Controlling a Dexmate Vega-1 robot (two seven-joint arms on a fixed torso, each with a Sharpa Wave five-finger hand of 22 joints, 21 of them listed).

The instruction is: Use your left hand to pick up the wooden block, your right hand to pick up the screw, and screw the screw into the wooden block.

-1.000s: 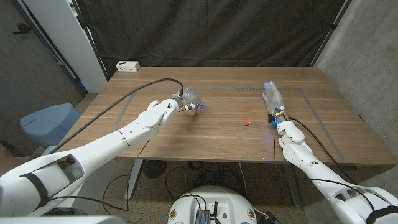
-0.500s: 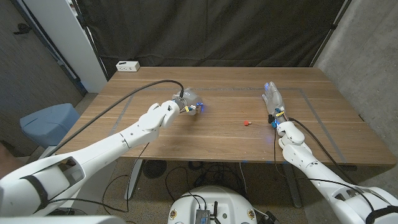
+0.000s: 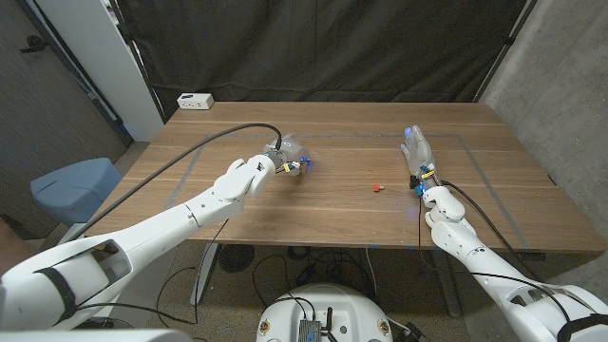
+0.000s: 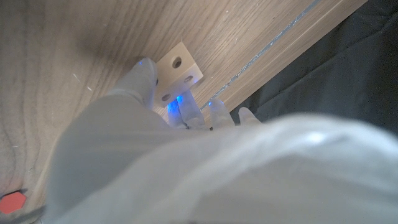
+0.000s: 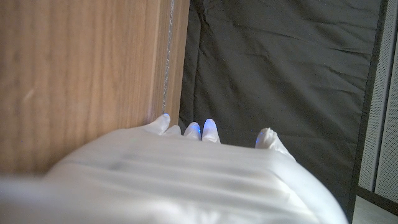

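Reaching left hand (image 3: 285,163) closes fingers around wooden block (image 4: 176,73) on tabletop (image 3: 332,204), apparently to lift it. Screw (image 3: 377,188) lies right of block, near right hand (image 3: 416,152), fingers spread, holding nothing.

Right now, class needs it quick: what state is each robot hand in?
Left hand: fingers around the wooden block; a firm grip cannot be told.
Right hand: open, holding nothing.

The wooden block (image 4: 179,73) is pale tan with dark holes, the screw (image 3: 377,187) red, the bench (image 3: 332,204) brown-grained, both arms white, backdrop black.
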